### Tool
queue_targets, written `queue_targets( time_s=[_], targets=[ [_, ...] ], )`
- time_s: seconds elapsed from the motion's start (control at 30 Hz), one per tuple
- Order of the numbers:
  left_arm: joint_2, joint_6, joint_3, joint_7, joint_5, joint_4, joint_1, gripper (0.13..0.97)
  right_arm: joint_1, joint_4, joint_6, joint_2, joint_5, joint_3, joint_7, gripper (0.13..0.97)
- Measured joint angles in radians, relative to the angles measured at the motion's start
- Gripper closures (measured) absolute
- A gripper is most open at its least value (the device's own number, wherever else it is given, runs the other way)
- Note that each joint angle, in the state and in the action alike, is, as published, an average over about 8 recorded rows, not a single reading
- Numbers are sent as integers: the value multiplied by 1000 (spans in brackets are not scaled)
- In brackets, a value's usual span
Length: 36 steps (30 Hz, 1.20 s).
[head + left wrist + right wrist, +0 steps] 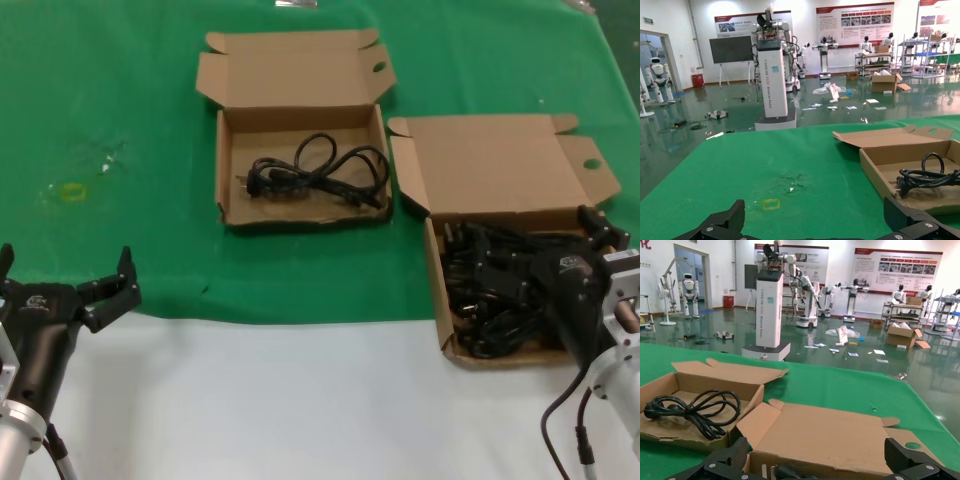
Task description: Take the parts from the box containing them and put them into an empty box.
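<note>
Very little lettering can be read. On the white pillar-shaped robot stand [774,75] in the hall beyond the table's far edge, a vertical line of dark print is seen down the front, but its letters cannot be made out; the same stand [768,310] is shown in the right wrist view. Wall posters [854,21] carry red headings and small photographs, none legible. A small pale logo is borne on each gripper housing [32,305], unreadable. No print is seen on the cardboard boxes.
</note>
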Motion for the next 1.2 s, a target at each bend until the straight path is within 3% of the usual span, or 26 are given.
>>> queue_targets(
  time_s=[1.2],
  targets=[
    [0, 0, 0, 0, 0, 0, 0, 132, 0, 0, 0, 0, 0, 0, 0, 129]
  ],
)
